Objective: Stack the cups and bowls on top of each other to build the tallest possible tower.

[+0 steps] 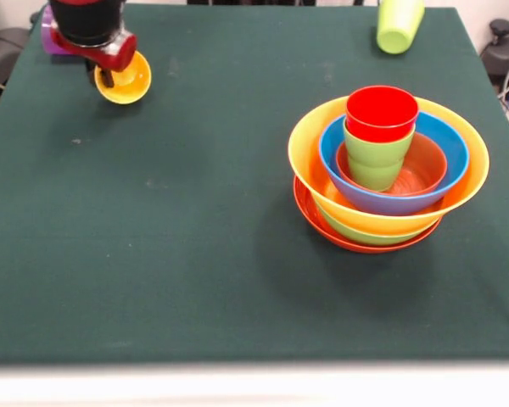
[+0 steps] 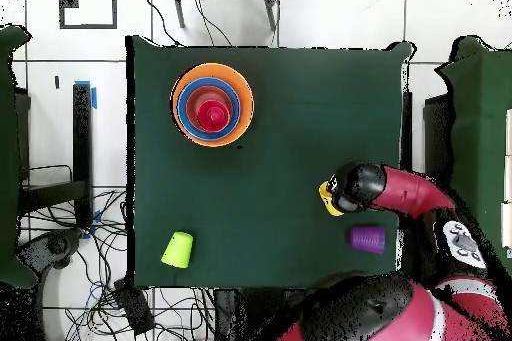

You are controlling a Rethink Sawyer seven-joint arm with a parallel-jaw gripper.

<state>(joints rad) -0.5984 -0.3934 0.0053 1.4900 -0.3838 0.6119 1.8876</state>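
Observation:
The tower stands on the right: a wide red-orange bowl [image 1: 310, 212] at the bottom, then a green bowl [image 1: 356, 233], a large orange-yellow bowl [image 1: 310, 140], a blue bowl [image 1: 450, 140] and a small orange bowl [image 1: 428, 165]. Inside them sits a light green cup [image 1: 375, 161] with a red cup [image 1: 382, 112] in it. From overhead the tower [image 2: 211, 105] is at the upper left. My gripper [image 1: 109, 78] [image 2: 332, 195] is at the far left, shut on the rim of a tilted yellow cup [image 1: 129, 83] [image 2: 326, 195], with one finger inside its mouth.
A purple cup [image 1: 51, 38] [image 2: 367, 238] lies on its side just behind the gripper. Another light green cup [image 1: 399, 24] [image 2: 178, 249] lies on its side near the far right corner. The green table cloth [image 1: 195, 237] covers the whole table.

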